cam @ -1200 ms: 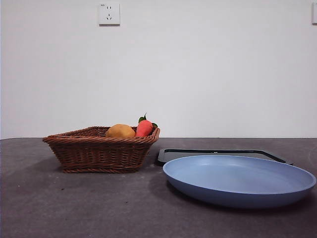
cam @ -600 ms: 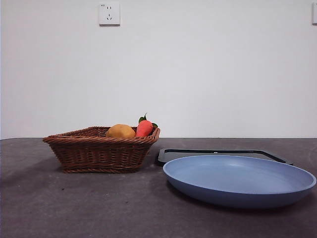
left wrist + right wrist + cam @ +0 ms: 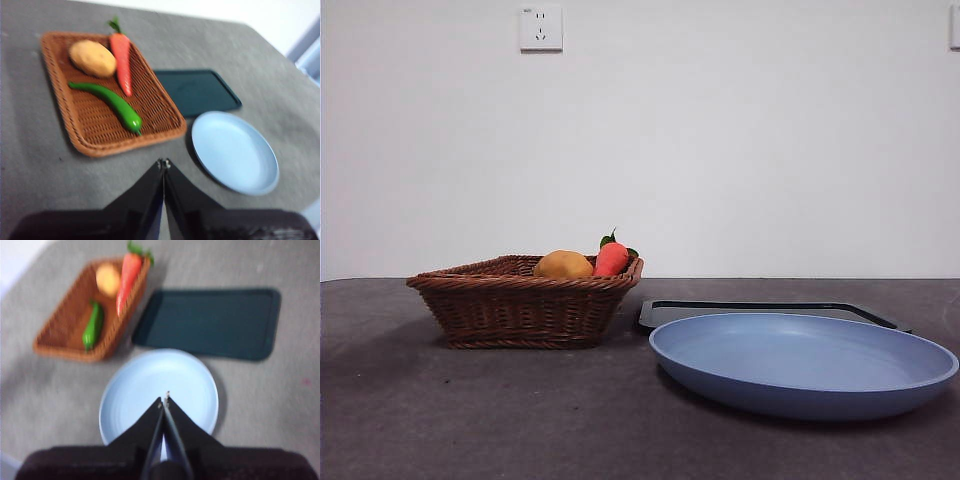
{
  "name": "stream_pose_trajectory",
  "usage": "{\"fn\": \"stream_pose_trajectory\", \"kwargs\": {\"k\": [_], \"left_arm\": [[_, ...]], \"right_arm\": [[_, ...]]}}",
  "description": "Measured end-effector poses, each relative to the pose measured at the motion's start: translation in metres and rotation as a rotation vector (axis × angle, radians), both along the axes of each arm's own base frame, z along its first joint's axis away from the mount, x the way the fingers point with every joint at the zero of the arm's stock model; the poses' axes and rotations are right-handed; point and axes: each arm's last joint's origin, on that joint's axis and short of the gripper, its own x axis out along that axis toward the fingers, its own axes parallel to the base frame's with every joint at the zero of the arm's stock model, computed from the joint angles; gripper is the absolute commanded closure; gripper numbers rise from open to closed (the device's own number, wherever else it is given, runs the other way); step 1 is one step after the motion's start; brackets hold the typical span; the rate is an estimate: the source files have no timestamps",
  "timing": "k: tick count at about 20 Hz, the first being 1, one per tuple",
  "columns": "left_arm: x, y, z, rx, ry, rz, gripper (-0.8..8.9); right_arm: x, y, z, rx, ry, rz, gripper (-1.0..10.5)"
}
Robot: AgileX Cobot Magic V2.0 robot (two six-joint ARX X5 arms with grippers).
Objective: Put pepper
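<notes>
Nearest the front camera, on the dark grey bench (image 3: 470,420), a blue plate (image 3: 803,362) is lying flat and bare. Just behind it a dark tray (image 3: 760,310) is lying with its near edge partly hidden by the plate's rim. Beside the tray, a brown wicker basket (image 3: 525,305) is standing on the bench; only a yellow-brown potato (image 3: 563,265) and the top of a carrot (image 3: 611,257) with green leaves are showing above its rim. Farther back, a white wall is carrying a socket (image 3: 541,28).

Neither arm is appearing in the front view. The left gripper (image 3: 163,164) is hanging high above the bench, well short of the basket and the plate, its jaws pressed together tip to tip and gripping nothing. The right gripper (image 3: 164,401) is hanging high, short of the plate (image 3: 159,390), its jaws likewise closed and empty.

The pepper (image 3: 107,103) is lying inside the basket (image 3: 80,130), stretched across the woven floor, apart from both grippers. The potato (image 3: 92,58) is sitting toward one end of the basket, near the pepper's thin end, and the carrot (image 3: 121,59) is resting just beside the potato, along the basket's side nearest the tray (image 3: 196,91). In the right wrist view the pepper (image 3: 93,325) is showing blurred, beside the carrot (image 3: 129,275).
</notes>
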Motion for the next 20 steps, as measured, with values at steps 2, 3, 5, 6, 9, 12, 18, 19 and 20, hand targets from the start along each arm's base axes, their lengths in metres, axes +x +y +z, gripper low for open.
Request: {"fn": "stream_pose_trajectory", "kwargs": {"k": [2,3,5,6,9,12,18,19,20], "left_arm": [[-0.002,0.000,0.004,0.032,0.031,-0.041,8.07],[-0.002,0.000,0.005,0.045,0.038,-0.049,8.07],[-0.002,0.000,0.005,0.055,0.035,-0.056,8.04],[-0.002,0.000,0.005,0.056,0.034,-0.056,8.01],[-0.002,0.000,0.005,0.058,0.033,-0.057,5.78],[-0.002,0.000,0.005,0.059,0.032,-0.058,4.52],[-0.002,0.000,0.005,0.060,0.032,-0.059,4.52],[-0.002,0.000,0.005,0.060,0.032,-0.059,4.52],[-0.002,0.000,0.005,0.060,0.032,-0.059,4.52]], "right_arm": [[-0.001,0.001,0.005,-0.056,0.064,0.047,9.4],[-0.003,0.001,0.005,-0.079,0.090,0.068,9.4],[-0.004,0.001,0.003,-0.099,0.106,0.088,9.3],[-0.004,0.001,0.003,-0.103,0.101,0.092,9.3],[-0.004,0.001,0.003,-0.109,0.098,0.097,7.7],[-0.003,0.001,0.003,-0.101,0.105,0.090,6.0],[0.014,0.003,-0.005,-0.091,0.192,0.080,6.0],[0.019,0.003,-0.008,-0.092,0.215,0.080,6.0],[0.025,0.004,-0.012,-0.093,0.245,0.081,6.0]]}}
